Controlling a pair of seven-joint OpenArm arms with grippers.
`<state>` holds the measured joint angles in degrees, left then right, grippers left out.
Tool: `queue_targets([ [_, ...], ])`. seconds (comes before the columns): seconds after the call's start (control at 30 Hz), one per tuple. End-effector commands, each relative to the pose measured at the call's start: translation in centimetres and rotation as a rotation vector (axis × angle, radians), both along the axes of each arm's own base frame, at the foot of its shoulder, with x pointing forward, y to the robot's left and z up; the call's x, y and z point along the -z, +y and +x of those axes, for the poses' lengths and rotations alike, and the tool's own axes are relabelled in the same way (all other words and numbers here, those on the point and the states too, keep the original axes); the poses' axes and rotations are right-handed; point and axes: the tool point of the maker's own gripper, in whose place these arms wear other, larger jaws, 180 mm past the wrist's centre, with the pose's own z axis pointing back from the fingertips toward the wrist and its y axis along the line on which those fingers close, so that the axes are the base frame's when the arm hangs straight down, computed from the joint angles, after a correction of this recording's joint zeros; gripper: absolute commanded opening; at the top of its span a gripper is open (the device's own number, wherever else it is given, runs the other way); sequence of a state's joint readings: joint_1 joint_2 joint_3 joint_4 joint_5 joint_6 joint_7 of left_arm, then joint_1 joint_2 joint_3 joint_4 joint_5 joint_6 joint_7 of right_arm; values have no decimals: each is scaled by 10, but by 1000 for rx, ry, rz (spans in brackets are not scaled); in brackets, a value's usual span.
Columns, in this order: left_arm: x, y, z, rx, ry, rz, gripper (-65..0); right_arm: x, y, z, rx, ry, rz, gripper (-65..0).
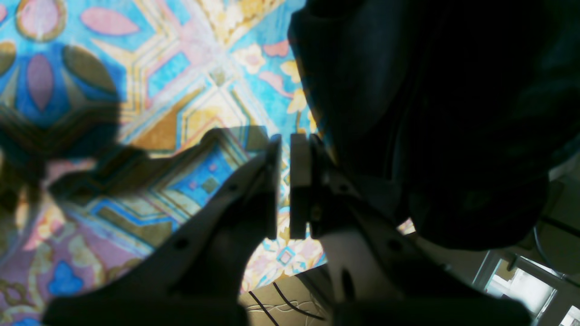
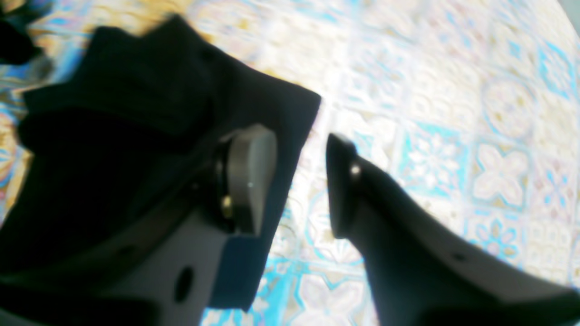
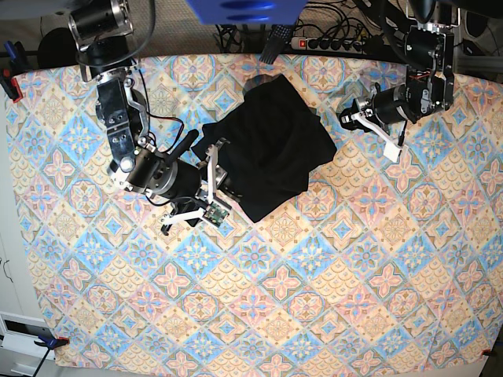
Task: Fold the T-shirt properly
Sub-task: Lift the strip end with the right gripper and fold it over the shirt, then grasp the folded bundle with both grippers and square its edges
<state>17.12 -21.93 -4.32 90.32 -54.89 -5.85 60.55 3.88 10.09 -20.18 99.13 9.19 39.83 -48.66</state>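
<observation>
The black T-shirt [image 3: 271, 149] lies bunched and partly folded on the patterned tablecloth, left of centre toward the back. My right gripper [image 3: 212, 184] stands open at the shirt's left edge. In the right wrist view one finger [image 2: 251, 176] is over the T-shirt [image 2: 136, 136] and the other over bare cloth, with the right gripper [image 2: 294, 185] straddling the shirt's straight edge. My left gripper [image 3: 385, 145] hovers to the right of the shirt, apart from it. In the left wrist view the left gripper [image 1: 285, 181] is shut on nothing, the T-shirt [image 1: 408, 113] dark beside it.
The patterned tablecloth [image 3: 314, 298] covers the whole table. A power strip and cables [image 3: 330, 41] run along the back edge, and a blue object [image 3: 244, 8] hangs above it. Clamps hold the cloth at the left corners [image 3: 8, 78].
</observation>
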Motion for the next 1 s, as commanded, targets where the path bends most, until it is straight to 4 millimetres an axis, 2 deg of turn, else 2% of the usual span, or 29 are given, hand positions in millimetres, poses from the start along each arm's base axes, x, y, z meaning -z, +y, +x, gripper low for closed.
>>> queue_targets([
  [0.0, -8, 1, 7, 4, -31, -6, -632, -7, 12, 3, -13, -9, 47, -476],
  [0.13, -9, 0, 6, 9, -28, -8, -632, 12, 32, -3, -6, 74, 91, -515],
  [0.3, -13, -2, 9, 15, -47, -8, -633, 33, 68, -30, -116, 145, 78, -523],
  [0.37, -22, -7, 9, 34, -69, -10, -633, 27, 86, -33, -190, 122, 64, -523],
  [0.4, -28, -10, 10, 46, -88, -11, -632, 21, 103, -38, -238, 110, 68, -523],
  [0.47, -39, -15, 14, 62, -124, -12, -632, 16, 132, -56, -322, 109, 83, -523],
  [0.53, -40, -16, 12, 68, -126, -11, -632, 10, 147, -66, -365, 99, 96, -523],
  [0.67, -36, -17, 3, 69, -104, -12, -632, -8, 151, -63, -374, 50, 119, -523],
  [0.77, -33, -17, -4, 70, -88, -13, -633, -22, 141, -48, -327, 8, 140, -523],
  [0.83, -37, -24, -9, 90, -96, -17, -633, -28, 129, -34, -276, -9, 150, -523],
  [0.9, -48, -38, -16, 140, -119, -28, -633, -21, 101, -17, -207, -9, 123, -523],
  [0.97, -59, -53, -21, 181, -145, -43, -633, -19, 85, -8, -160, -7, 114, -523],
])
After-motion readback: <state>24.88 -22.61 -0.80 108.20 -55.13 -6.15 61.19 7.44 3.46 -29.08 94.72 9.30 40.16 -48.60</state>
